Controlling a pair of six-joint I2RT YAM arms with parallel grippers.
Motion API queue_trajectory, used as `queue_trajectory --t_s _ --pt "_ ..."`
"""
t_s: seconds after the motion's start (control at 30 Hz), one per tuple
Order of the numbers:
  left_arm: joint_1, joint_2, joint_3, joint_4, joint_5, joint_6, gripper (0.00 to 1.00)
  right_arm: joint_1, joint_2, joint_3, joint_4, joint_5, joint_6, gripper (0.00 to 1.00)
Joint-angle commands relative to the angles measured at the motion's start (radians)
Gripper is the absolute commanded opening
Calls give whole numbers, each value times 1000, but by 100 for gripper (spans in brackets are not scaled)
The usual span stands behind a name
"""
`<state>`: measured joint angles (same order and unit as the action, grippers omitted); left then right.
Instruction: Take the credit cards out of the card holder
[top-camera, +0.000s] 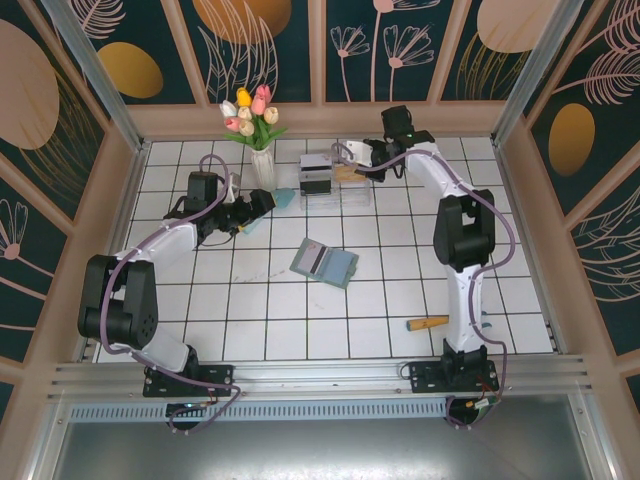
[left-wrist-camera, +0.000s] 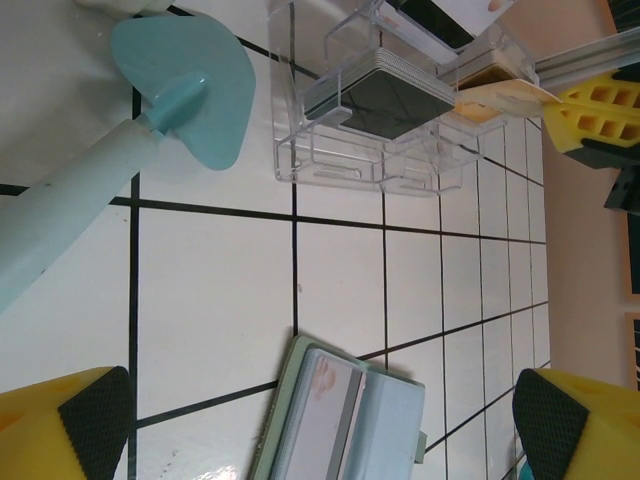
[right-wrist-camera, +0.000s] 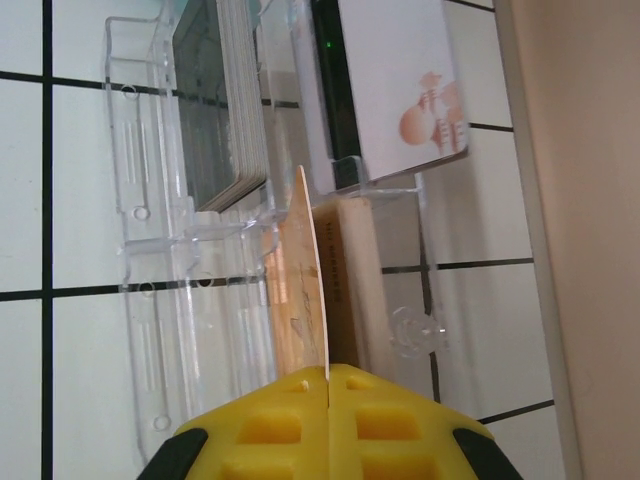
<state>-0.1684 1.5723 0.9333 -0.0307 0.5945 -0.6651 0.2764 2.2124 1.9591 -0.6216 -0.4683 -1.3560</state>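
Partly seen: card holder (left-wrist-camera: 345, 425), lower part cut off by the left wrist view's bottom edge, slot contents too small to tell from above; card (right-wrist-camera: 308, 280), edge-on, near end hidden between the right hand's (right-wrist-camera: 328, 385) pads, print unreadable; clear box (right-wrist-camera: 150, 230), far end cut off at top; teal tool (left-wrist-camera: 180, 95), handle cut off at left.

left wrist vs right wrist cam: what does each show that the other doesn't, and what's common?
Left wrist: the card holder lying open on the tiles with a whitish card in a slot, below the open left claw, plus a pale teal tool.
Right wrist: the close-up pinch, with the right claw shut on the edge of a tan card held edge-on over the box.
Both: the clear compartment box, its stack of dark cards, the white card with orange print, and that tan card.
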Motion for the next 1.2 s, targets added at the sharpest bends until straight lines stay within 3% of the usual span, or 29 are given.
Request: queue_trajectory --t_s 0.0,0.63,1.17 --pt "6 15 14 -8 23 19 99 0 23 50 -37 0 -43 0" --pt "6 25 1 12 43 15 98 6 19 29 30 74 -63 6" --pt "6 29 -6 21 65 14 99 -11 22 41 15 -71 -54 2"
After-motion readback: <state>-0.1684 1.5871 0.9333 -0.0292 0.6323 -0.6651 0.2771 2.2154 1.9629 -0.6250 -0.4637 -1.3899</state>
